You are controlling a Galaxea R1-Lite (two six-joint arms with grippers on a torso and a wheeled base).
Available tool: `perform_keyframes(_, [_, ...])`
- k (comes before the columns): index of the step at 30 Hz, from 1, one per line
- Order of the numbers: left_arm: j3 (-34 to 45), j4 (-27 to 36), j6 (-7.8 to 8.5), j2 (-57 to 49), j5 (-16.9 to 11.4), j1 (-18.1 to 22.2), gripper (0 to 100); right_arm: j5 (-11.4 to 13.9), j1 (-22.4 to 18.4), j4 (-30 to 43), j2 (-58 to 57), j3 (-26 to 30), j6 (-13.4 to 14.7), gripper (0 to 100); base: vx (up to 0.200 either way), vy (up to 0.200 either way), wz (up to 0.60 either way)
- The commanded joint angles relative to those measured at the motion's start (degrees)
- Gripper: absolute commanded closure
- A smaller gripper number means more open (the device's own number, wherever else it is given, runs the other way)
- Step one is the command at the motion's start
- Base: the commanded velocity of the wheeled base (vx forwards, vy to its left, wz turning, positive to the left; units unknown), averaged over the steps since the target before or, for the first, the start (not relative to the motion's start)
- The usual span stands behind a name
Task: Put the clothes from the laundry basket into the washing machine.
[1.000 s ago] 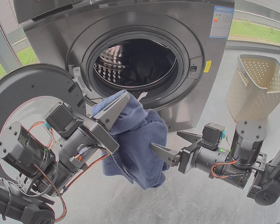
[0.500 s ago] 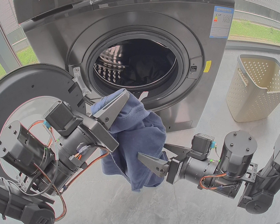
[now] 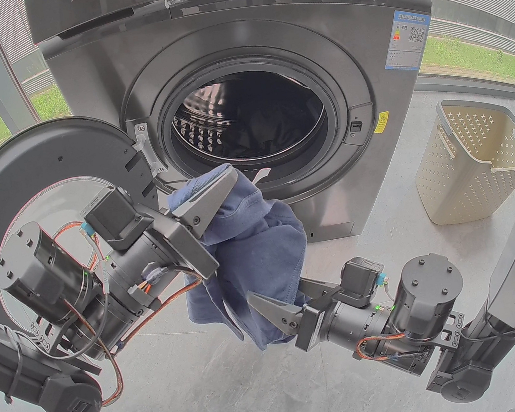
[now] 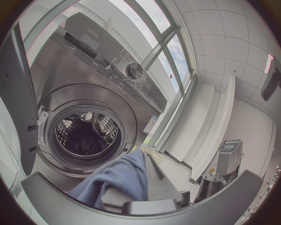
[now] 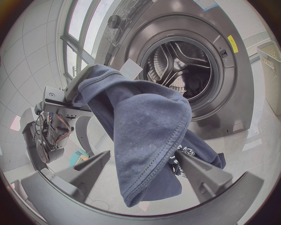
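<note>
Faced a grey front-loading washing machine point(image 3: 234, 36) with its drum point(image 3: 209, 128) open to view and some dark cloth point(image 3: 278, 128) lying low at the back (too dim to say what kind). Found the round door point(image 3: 31, 166) swung wide to the robot's left. Noted the cream perforated laundry basket point(image 3: 472, 160) standing on the floor point(image 3: 234, 396) to the right of the machine, near its corner but apart from it. Saw the blue garment point(image 3: 257, 248) hanging in the air just before the lower rim of the drum's mouth, outside the drum, bunched at the top and drooping toward the floor. Held at that upper end by the left gripper point(image 3: 220, 189), pinched tight on the fabric, with one finger lying over the bunch and the other buried under it. Flanked lower down by the right gripper point(image 3: 275, 289), spread wide with the hanging fold between its fingers; could not tell whether either pad touched the cloth. Caught pale print point(image 5: 183, 153) on the garment's lower part, beside one finger of that gripper.
</note>
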Motion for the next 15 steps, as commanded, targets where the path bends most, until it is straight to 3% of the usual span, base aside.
perform_keyframes(1, [0.0, -0.04, -0.03, 0.06, -0.01, 0.07, 100, 0.0, -0.15, 0.03, 0.75, -0.21, -0.09, 100, 0.0, 0.0, 0.0])
perform_keyframes(9, [0.0, -0.04, -0.03, -0.03, -0.01, 0.95, 100, -0.08, -0.86, 0.64, -2.77, 0.58, -0.97, 100, 0.0, 0.0, 0.0])
perform_keyframes(13, [0.0, -0.04, -0.03, 0.06, -0.01, 1.83, 100, -0.17, -3.14, 1.96, -6.28, 2.25, -4.23, 100, 0.0, 0.0, 0.0])
perform_keyframes(15, [0.0, -0.04, -0.03, -0.03, -0.01, 2.62, 100, -0.08, -5.34, 3.1, -8.65, 4.09, -7.57, 100, 0.0, 0.0, 0.0])
